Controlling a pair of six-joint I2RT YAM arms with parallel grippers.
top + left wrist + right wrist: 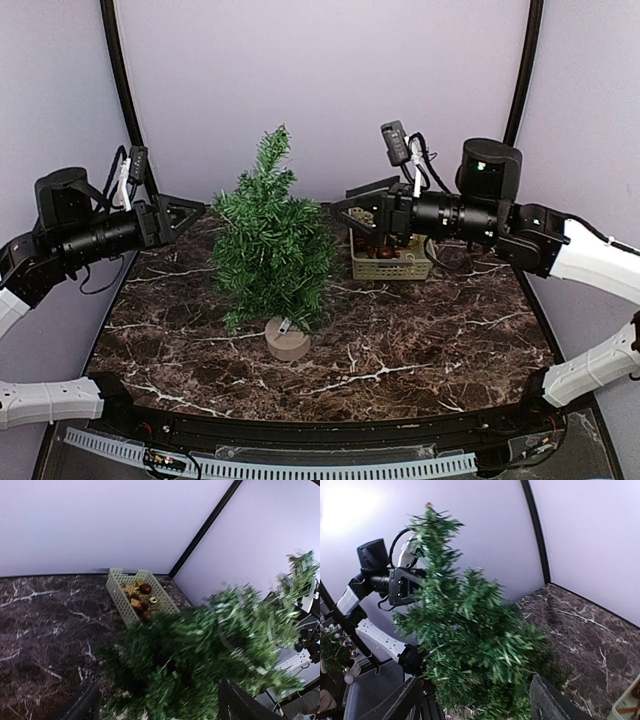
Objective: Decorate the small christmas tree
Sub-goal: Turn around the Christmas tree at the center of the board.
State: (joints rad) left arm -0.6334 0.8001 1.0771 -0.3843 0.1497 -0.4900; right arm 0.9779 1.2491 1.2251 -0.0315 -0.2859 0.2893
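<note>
**On the marble table: tree undecorated, both claws open and empty**

1. Task status. The small christmas tree [270, 250] stands upright at the centre of the table [450, 340], seated in its round tan base [288, 341]. No ornament is visible on any branch in the three views. The ornaments [142, 597], gold and dark red, lie in the pale green basket [390, 265] at the back of the table, to the right of the tree. Judged from this layout, decoration has not started: every piece is yet to be picked from the basket and hung.

2. Left claw. The left gripper [190, 215] hangs at mid-height just beside the tree's left side. Its jaws stand wide and nothing is held between them. The wrist view shows foliage ahead of the fingers [82, 707].

3. Right claw. The right gripper [347, 203] hangs high over the table in front of the basket, facing the tree's right side. Its jaws also stand wide and hold nothing.

4. Contact. Whether either claw brushes the needle tips cannot be told from these views.
</note>
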